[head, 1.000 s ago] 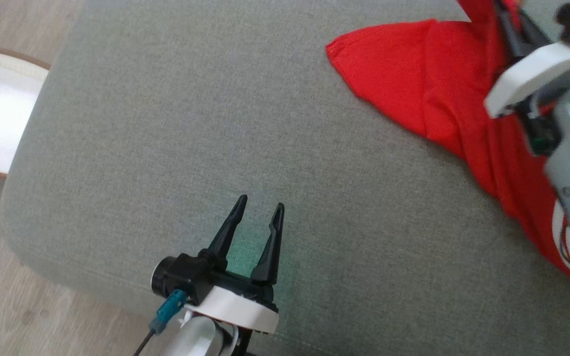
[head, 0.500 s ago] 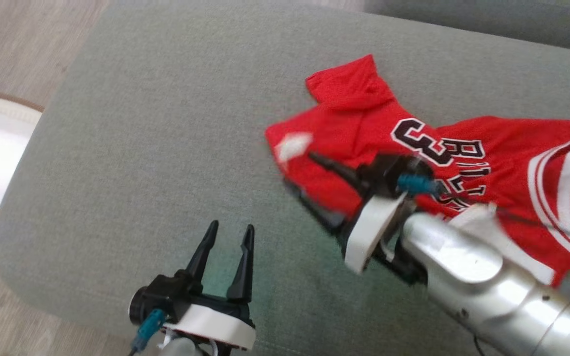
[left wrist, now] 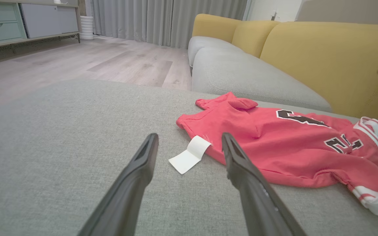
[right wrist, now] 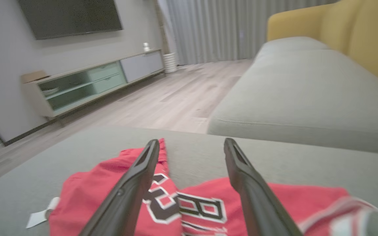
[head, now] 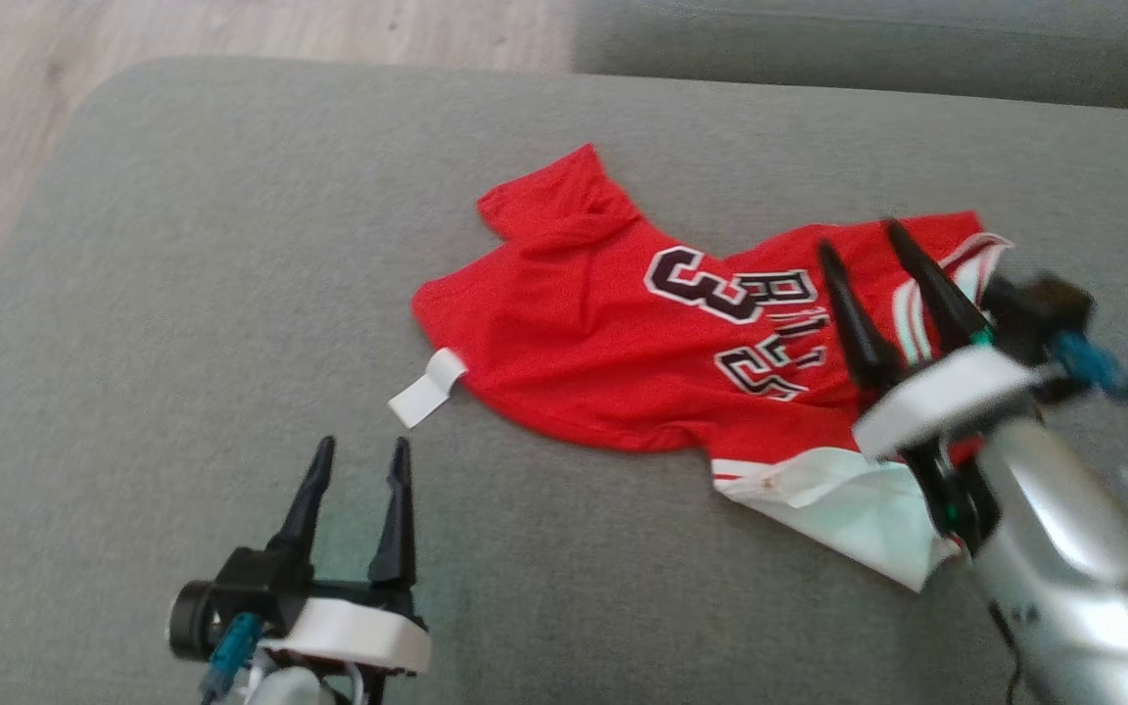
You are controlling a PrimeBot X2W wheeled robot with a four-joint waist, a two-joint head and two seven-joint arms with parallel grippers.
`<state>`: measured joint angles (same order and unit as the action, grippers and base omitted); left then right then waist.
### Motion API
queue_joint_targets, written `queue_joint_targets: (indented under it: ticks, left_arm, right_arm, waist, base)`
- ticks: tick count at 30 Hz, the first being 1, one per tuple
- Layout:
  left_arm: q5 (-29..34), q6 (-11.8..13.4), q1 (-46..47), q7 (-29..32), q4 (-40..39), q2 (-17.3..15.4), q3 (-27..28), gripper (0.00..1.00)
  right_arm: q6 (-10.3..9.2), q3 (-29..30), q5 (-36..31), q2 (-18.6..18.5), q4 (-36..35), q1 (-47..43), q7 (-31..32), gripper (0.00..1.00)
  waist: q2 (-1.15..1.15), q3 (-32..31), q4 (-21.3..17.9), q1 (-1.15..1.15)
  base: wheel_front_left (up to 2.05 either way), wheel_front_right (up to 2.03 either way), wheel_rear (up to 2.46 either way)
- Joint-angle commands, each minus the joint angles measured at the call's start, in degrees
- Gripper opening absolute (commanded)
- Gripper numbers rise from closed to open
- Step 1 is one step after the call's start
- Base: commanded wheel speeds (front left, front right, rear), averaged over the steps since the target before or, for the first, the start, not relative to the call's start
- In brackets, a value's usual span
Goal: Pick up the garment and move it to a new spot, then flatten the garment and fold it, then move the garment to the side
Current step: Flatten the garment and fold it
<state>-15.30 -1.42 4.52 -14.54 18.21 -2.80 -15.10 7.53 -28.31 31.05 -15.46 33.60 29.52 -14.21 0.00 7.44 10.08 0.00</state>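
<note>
The garment (head: pixel 574 333), a red jersey with black-and-white lettering, lies rumpled on the grey cushion (head: pixel 182 245). Its small white label (head: pixel 425 388) sticks out at its left edge, and a white panel (head: pixel 848 499) is turned out at its lower right. My right gripper (head: pixel 860 240) hovers open over the garment's right end, with nothing between its fingers. My left gripper (head: pixel 361 450) is open over bare cushion, short of the label. In the left wrist view the label (left wrist: pixel 189 154) lies just beyond the left gripper (left wrist: pixel 189 137), and the garment (left wrist: pixel 274 144) is to the right. In the right wrist view the right gripper (right wrist: pixel 191 142) points over the garment (right wrist: pixel 84 193).
A second grey sofa seat (head: pixel 868 49) runs behind the cushion, with yellow backrests (left wrist: pixel 323 55) beyond it. Wooden floor (head: pixel 231 29) lies past the cushion's left and far edges. A low TV cabinet (right wrist: pixel 87 85) stands against the wall across the room.
My right gripper has opened and let go of the garment, which now lies spread on the cushion. The right arm has drawn back to the right. The head camera has shifted.
</note>
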Motion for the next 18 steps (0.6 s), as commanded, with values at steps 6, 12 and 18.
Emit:
queue_joint_targets:
  ticks: [6, 12, 18]
  left_arm:
    - [3.3, 1.2, 0.0, -0.5, -0.8, -0.1, 6.2, 1.00]
    - [4.2, 1.4, -2.8, -0.5, -1.1, -0.1, 9.4, 1.00]
    - [3.7, 1.6, -4.8, -0.5, -1.7, -0.1, 9.8, 1.00]
  right_arm:
    - [-0.04, 15.3, -11.9, 7.2, -5.3, -12.0, -0.8, 1.00]
    - [-0.04, 21.0, -17.5, 11.0, -7.5, -19.3, -0.8, 1.00]
    - [-0.04, 21.4, -18.4, 12.2, -8.1, -22.5, -0.8, 1.00]
  waist:
    - [0.00, -3.0, -5.5, 0.00]
    - [0.00, -4.9, -9.0, 0.00]
    - [0.00, -5.5, -10.3, 0.00]
  base:
    - [0.00, 0.00, 0.00]
    - [0.00, 0.00, 0.00]
    - [0.00, 0.00, 0.00]
